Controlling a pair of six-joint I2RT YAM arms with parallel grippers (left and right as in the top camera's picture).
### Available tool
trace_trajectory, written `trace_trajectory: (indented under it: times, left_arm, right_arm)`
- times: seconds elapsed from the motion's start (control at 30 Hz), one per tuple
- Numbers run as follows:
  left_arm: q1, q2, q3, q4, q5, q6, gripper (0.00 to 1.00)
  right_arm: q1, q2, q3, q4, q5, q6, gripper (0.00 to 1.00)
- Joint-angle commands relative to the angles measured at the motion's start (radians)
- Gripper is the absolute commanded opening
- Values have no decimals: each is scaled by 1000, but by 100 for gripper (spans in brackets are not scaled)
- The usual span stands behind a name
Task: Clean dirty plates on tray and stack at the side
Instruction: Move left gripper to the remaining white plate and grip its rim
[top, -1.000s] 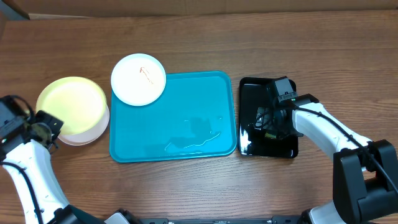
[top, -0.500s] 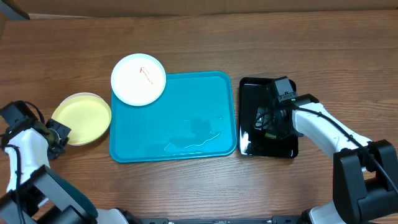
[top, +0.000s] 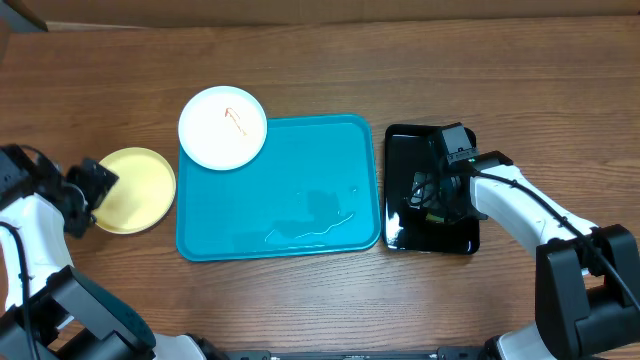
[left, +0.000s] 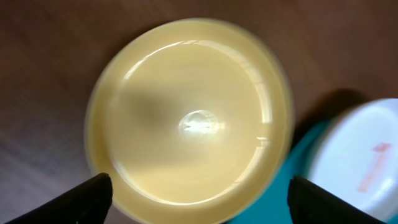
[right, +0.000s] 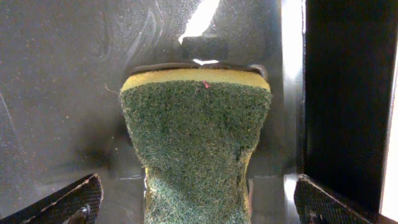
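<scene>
Plates in view: we count 2, namely 1 white plate (top: 222, 127) and 1 yellow plate (top: 135, 190). Another lies under the yellow one.
White plate: sits across the top-left corner of the tray (top: 300, 170), part on the rim and part over the table (top: 320, 60). It has 1 thin brownish smear.
Yellow plate: stacked on another white plate just left of the tray, not on it. It's pale, w/ a glare spot at its centre in the left wrist view.
Tray: 1, turquoise, w/ thin water streaks near its lower middle.
Black tray (top: 400, 140): 1, glossy and wet-looking, just right of the turquoise one.
Sponge (right: 196, 137): 1, green scrub face up w/ a yellow layer at the far edge, lying in the black tray.
L gripper (top: 90, 195): at the yellow plate's left edge, jaws spread wide, holding nothing.
R gripper (right: 202, 205): over the black tray, jaws wide apart either side of the sponge, not pinching it.
</scene>
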Motion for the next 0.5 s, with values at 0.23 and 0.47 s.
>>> trace_trajectory:
  times: [0.23,0.47]
  left_arm:
    - [-317,2,69,47,-65,113,54]
    - [-537,89,69,146,-336,171,53]
  right_arm:
    - [-5,-1,-2,5,7,1,100]
    - [-5,-1,-2,5,7,1,100]
